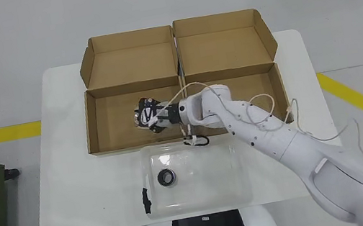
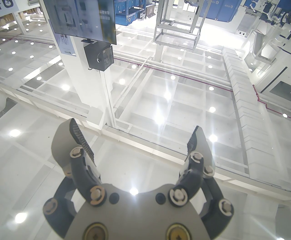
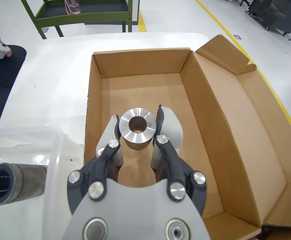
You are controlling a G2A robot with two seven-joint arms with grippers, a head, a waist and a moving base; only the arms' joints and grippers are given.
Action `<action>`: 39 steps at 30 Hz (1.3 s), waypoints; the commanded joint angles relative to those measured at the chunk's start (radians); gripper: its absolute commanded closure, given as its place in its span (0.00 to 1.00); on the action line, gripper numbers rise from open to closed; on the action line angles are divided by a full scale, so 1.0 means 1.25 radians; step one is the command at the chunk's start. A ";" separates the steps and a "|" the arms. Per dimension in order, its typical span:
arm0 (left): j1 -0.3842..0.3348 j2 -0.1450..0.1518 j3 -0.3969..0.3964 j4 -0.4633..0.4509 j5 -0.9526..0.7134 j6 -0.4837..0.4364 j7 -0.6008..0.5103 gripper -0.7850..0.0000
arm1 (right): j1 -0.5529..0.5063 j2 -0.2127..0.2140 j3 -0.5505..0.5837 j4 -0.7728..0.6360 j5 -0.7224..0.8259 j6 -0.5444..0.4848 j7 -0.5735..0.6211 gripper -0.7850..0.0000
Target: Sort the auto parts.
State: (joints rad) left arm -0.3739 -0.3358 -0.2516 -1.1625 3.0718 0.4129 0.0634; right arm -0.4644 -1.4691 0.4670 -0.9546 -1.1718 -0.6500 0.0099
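A shiny steel bushing (image 3: pixel 137 128) with a round bore sits between the fingers of my right gripper (image 3: pixel 137 123), which is shut on it above the left cardboard box (image 3: pixel 204 109). From above, the right gripper (image 1: pixel 149 115) is over the middle of that left box (image 1: pixel 99 124). A dark cylindrical sleeve (image 1: pixel 166 178) lies in the clear plastic bin (image 1: pixel 231 185) at the table's front; the right wrist view shows the sleeve (image 3: pixel 20 184) beside the box. My left gripper (image 2: pixel 134 131) points up at the ceiling, open and holding nothing.
A second cardboard box (image 1: pixel 275 85) stands to the right of the first, both with lids folded back. The white table (image 1: pixel 68 177) has bare room on its left and right sides. A green cart (image 3: pixel 84 11) stands beyond the table.
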 commanded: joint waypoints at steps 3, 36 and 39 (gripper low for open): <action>0.000 0.000 0.000 0.000 0.000 0.000 0.000 0.00 | 0.001 -0.016 -0.006 0.035 0.001 0.006 0.004 1.00; 0.000 0.000 0.000 0.000 0.000 0.000 0.000 0.00 | 0.010 -0.070 0.024 0.119 -0.065 -0.019 -0.014 0.00; 0.000 0.000 0.000 0.000 0.000 0.000 0.000 0.00 | 0.009 -0.065 0.039 0.090 -0.072 -0.027 -0.011 0.00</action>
State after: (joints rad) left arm -0.3739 -0.3358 -0.2516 -1.1625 3.0718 0.4129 0.0634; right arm -0.4524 -1.5520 0.5106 -0.8308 -1.2599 -0.6800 -0.0078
